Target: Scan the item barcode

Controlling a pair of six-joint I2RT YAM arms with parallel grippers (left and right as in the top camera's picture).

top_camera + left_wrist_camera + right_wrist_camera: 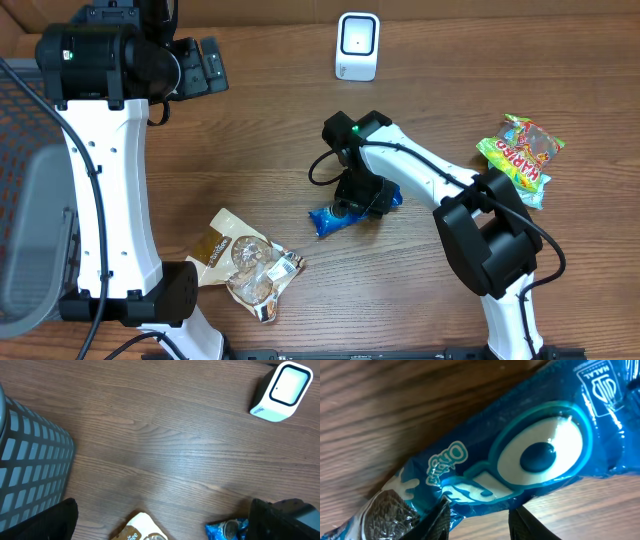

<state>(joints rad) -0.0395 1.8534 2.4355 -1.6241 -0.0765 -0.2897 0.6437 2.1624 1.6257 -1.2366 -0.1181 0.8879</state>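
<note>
Between the tips of the right pincer [480, 521] — blue Oreo packet [520, 455].

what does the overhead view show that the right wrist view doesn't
Only overhead: the white scanner at the far edge, a gummy bag on the right, a cookie bag near the front and a mesh basket at the left.
Only right wrist: the print on the blue packet up close, with a cookie picture and a halal mark.
Both: the blue packet, the right end effector at it, and the wooden table under it.
</note>
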